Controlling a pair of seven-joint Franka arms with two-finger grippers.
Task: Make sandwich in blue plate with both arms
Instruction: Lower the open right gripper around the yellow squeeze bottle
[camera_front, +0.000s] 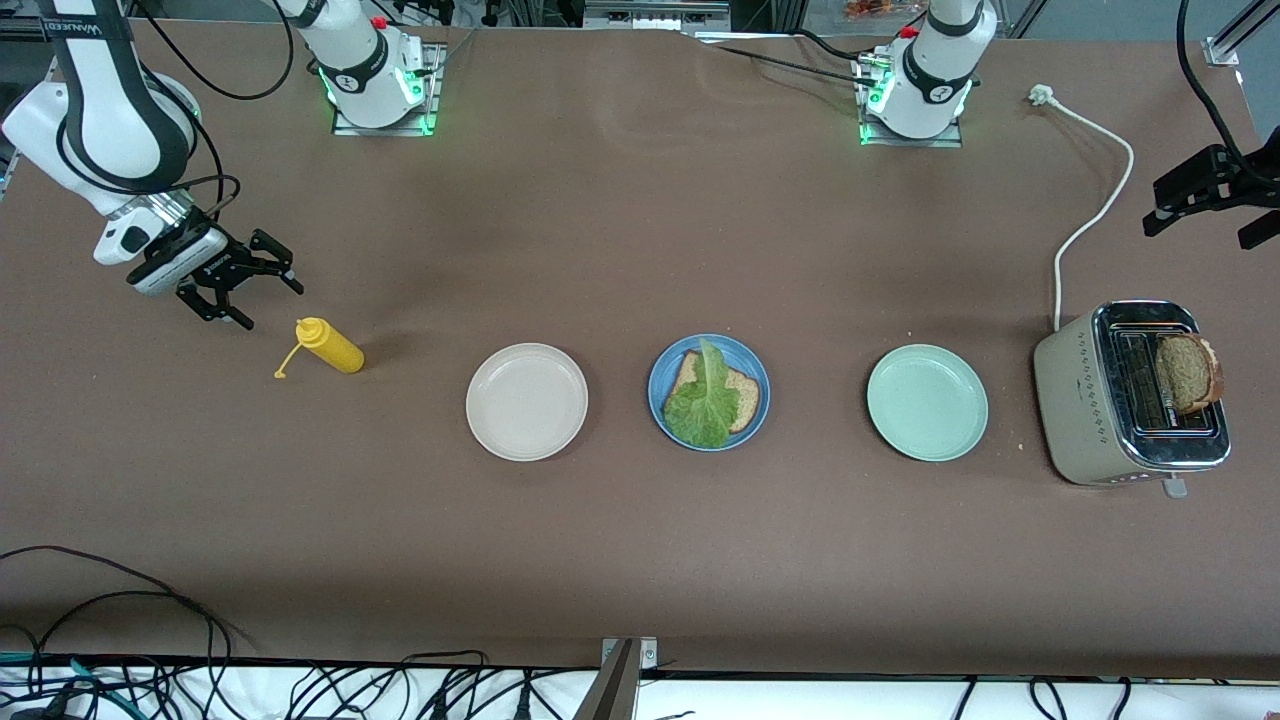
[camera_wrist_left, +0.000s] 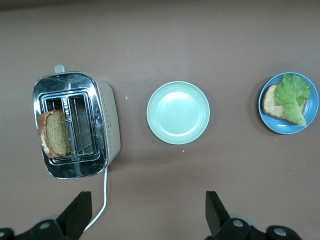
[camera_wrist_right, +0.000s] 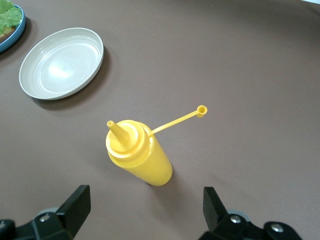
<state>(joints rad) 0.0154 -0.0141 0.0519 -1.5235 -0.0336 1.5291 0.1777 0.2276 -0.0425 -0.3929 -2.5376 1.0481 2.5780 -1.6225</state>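
1. Three round plates: I count cream-white (camera_front: 527, 402), blue plate (camera_front: 709, 392), mint-green (camera_front: 927, 402).
2. Blue holds one brown bread slice (camera_front: 742, 397) under lettuce (camera_front: 703, 400); a second slice (camera_front: 1188, 373) stands in the toaster (camera_front: 1130, 395).
3. Right gripper (camera_front: 262, 289) spread, yellow bottle (camera_front: 330, 346) at its four o'clock.
4. Left gripper (camera_front: 1210, 205) spread above the toaster; the front and right wrist views show the bottle's open cap (camera_wrist_right: 201, 110).

Two glossy white arms with dark joint bands. Each base (camera_front: 378, 75) sits on a metal plate, glowing green at its rim, with a red button at its 12 o'clock. Black cables loop along the right arm (camera_front: 110, 110), which bears a small printed label. Both grippers are black, two-fingered.
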